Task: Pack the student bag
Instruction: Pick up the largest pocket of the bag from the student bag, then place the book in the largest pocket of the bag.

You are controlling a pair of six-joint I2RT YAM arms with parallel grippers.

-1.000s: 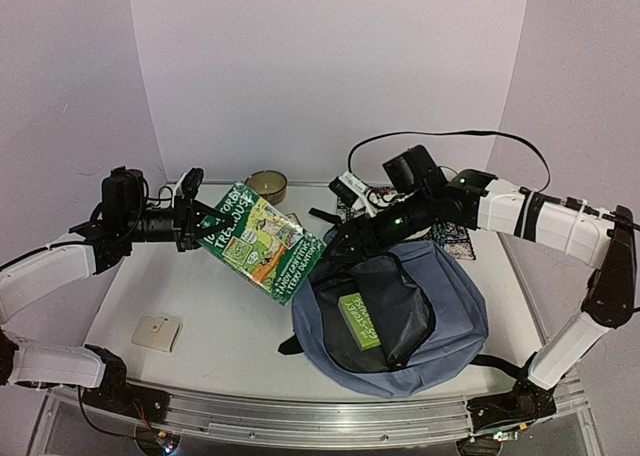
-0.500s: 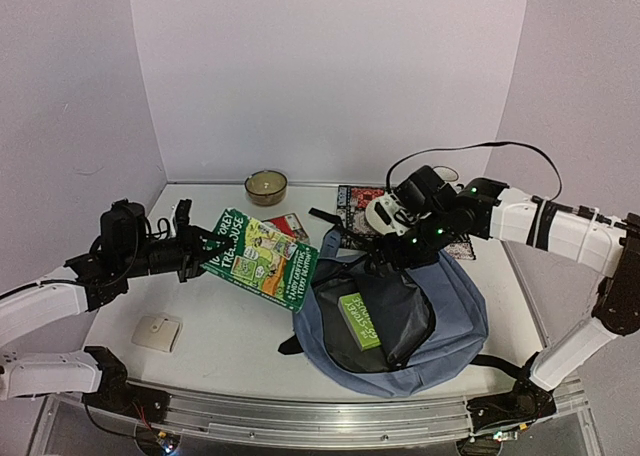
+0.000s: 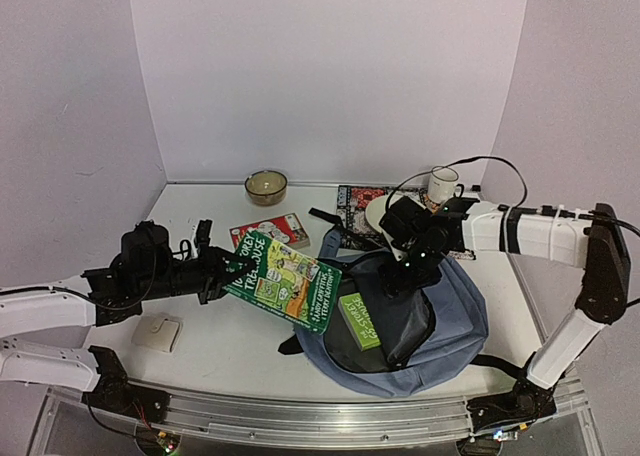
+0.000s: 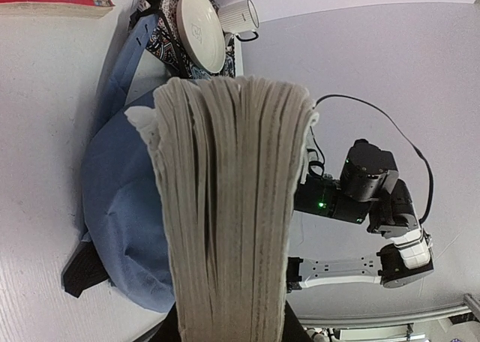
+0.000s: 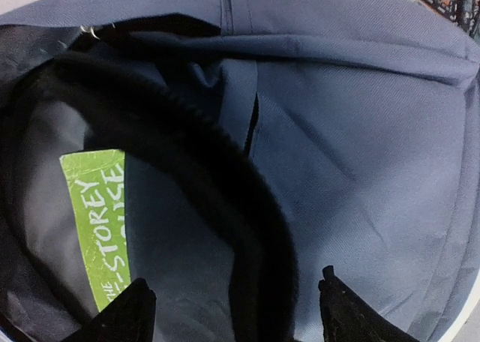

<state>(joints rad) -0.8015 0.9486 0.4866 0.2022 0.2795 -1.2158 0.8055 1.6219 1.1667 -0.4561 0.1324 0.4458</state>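
The student bag lies flat on the desk, right of centre and in front of the right arm's base. Its dark-lined opening is turned up and toward the left, and a green book is already seen inside it. The right gripper is the nearer one: it is pointed down at the far rim of the opening. In the right wrist view its fingers are spread wide, with the black rim running between them. Nothing is seen pinched there, and contact with the fabric cannot be told. A paperback with a green cover is clamped by one end in the left gripper, whose jaws are pressed onto it. In the left wrist view the paperback's page edge fills the middle and the fingers are almost wholly hidden. The paperback's long axis runs from that gripper toward the right and slightly nearer, straight at the bag's mouth. Its free end is held over the bag's left edge, just beside the green book. The bag thus lies to the right of the left gripper. The insertion is judged to depend on the mouth being held wide enough for the paperback's free end to pass under the rim.
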